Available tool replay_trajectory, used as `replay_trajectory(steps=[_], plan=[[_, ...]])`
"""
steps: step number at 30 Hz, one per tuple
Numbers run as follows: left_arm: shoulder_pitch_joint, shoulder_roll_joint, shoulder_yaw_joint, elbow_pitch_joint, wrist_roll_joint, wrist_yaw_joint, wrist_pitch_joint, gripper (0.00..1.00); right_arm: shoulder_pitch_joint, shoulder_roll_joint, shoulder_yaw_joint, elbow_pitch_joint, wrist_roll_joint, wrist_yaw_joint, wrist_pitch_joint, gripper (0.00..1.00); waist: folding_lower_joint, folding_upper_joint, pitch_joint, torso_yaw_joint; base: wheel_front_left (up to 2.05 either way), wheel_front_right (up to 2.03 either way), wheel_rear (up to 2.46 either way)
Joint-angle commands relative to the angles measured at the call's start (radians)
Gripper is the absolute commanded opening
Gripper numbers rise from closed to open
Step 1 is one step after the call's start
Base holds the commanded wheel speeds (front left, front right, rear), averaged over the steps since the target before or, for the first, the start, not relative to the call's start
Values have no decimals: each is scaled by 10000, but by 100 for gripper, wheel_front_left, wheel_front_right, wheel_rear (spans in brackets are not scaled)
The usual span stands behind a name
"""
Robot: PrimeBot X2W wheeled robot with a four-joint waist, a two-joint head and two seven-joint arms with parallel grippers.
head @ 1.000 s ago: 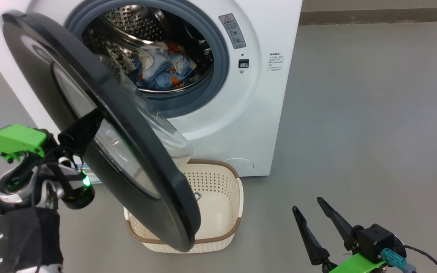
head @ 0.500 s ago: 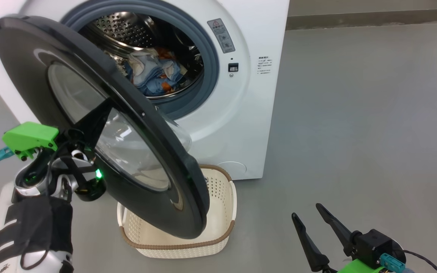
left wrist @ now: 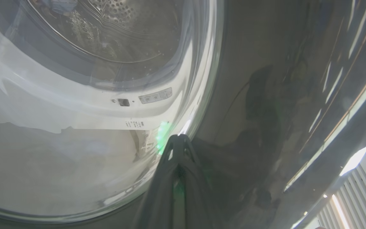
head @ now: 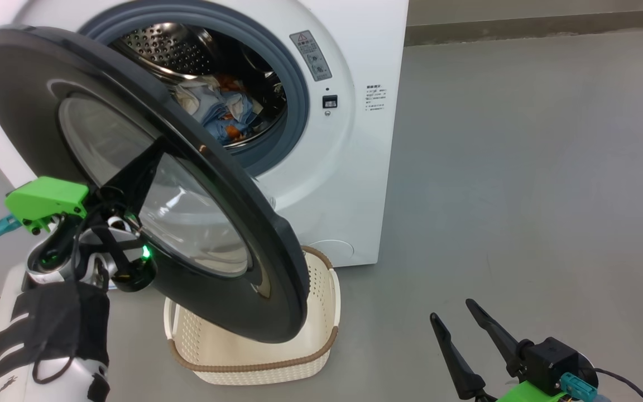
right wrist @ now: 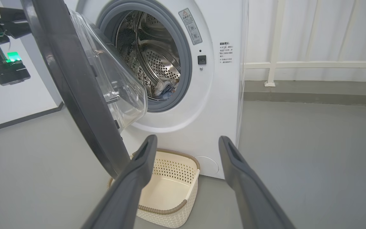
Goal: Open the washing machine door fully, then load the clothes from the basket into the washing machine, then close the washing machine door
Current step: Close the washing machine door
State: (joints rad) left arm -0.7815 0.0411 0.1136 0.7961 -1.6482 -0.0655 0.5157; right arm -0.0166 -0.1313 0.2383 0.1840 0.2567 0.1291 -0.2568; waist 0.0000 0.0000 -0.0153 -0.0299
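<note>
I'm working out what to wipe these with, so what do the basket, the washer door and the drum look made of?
Basket: likely moulded plastic, matte cream, with regular holes and a brown woven-look rim.
Washing machine door: glossy black, probably plastic, showing reflections; its bulging window is clear, glass or plastic.
Drum: shiny perforated metal, likely stainless steel.

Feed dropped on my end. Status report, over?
Left claw shut, tips at door outer face. Right claw open, empty. Clothes in drum, basket empty, door partway open. Nothing seen blocking it.
</note>
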Motion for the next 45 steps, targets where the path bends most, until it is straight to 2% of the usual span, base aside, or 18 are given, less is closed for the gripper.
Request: replay_trajectory(steps=[1, 4, 9, 10, 11, 12, 13, 14, 16, 23, 32, 39, 45], plan=[[-628, 251, 155, -274, 53, -215, 3, 0, -1, -8, 136, -266, 10, 16, -49, 100, 0, 0, -3, 24, 0, 0, 0], [-629, 294, 158, -179, 136, -314, -83, 0, 38, 26, 107, -270, -11, 16, -49, 100, 0, 0, -19, 62, 0, 0, 0], [-318, 529, -286, -477, 1007, -504, -606, 0, 75, 68, 47, -301, -18, 16, -49, 100, 0, 0, -35, 132, 0, 0, 0], [-209, 593, -418, -596, 1275, -528, -799, 16, 98, 77, 22, -314, -19, 16, -49, 100, 0, 0, -35, 156, 0, 0, 0], [-209, 593, -418, -596, 1275, -528, -799, 16, 98, 77, 22, -314, -19, 16, -49, 100, 0, 0, -35, 156, 0, 0, 0], [-80, 686, -584, -748, 1618, -551, -1043, 31, 125, 87, -4, -323, -23, 16, -49, 100, 0, 0, -33, 180, 0, 0, 0], [60, 739, -695, -901, 1877, -567, -1277, 58, 150, 97, -26, -332, -27, 16, -49, 100, 0, 0, -30, 199, 0, 0, 0], [206, 788, -805, -1057, 2112, -577, -1460, 100, 177, 107, -49, -341, -30, 16, -49, 100, 0, 0, -28, 223, 0, 0, 0], [522, 930, -1081, -1318, 2660, -548, -1788, 100, 235, 123, -100, -358, -37, 16, -49, 100, 0, 0, -25, 281, 0, 0, 0], [1512, 1452, -1767, -2663, 4643, 78, -3407, 100, 327, 153, -196, -411, -70, 16, -49, 100, 0, 0, 2, 442, 0, 0, 0], [3346, 2522, -3048, -4490, 7847, 514, -5510, 100, 449, 185, -401, -491, -98, 16, -49, 100, 0, 0, 99, 592, 0, 0, 0], [4541, 2744, -3697, -5085, 9519, 983, -7055, 100, 512, 196, -515, -514, -137, 16, -49, 100, 0, 0, 122, 688, 0, 0, 0], [5510, 2624, -3936, -5266, 10581, 921, -7725, 100, 460, 182, -533, -527, -141, 16, -49, 100, 0, 0, 116, 654, 0, 0, 0]])
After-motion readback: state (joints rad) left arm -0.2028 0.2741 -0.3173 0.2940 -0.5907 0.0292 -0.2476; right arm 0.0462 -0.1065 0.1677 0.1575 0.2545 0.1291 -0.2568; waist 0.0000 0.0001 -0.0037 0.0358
